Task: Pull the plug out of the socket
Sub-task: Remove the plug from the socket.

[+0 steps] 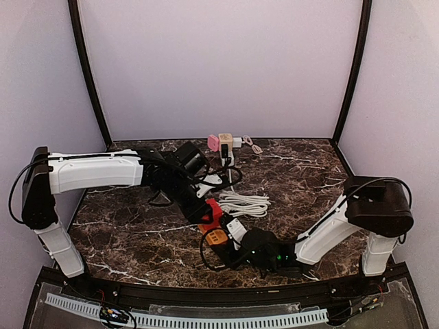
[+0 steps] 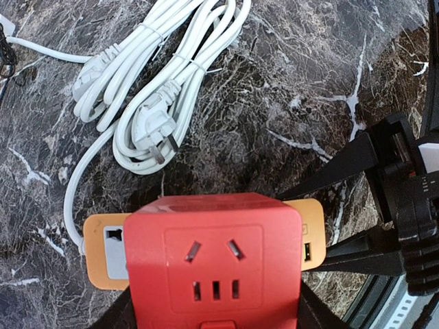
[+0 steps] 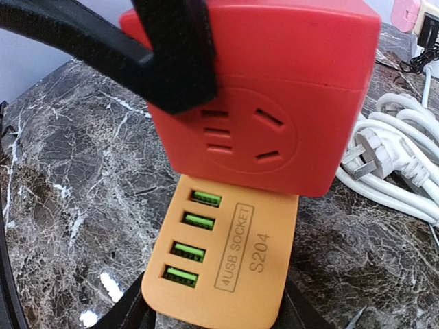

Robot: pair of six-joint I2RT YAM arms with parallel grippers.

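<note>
One red plug [image 3: 274, 82] meets one orange socket [image 3: 240, 288] showing four USB ports [image 3: 194, 220].

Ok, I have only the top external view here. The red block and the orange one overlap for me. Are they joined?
Observer: In the right wrist view the red cube sits tight on the orange USB socket. No gap shows between them.
Operator: Which gripper holds the orange one?
Observer: The right gripper. It closes on the orange lower end from both sides.
Operator: And the red one?
Observer: The left gripper holds it by its two sides, as the left wrist view shows.
</note>
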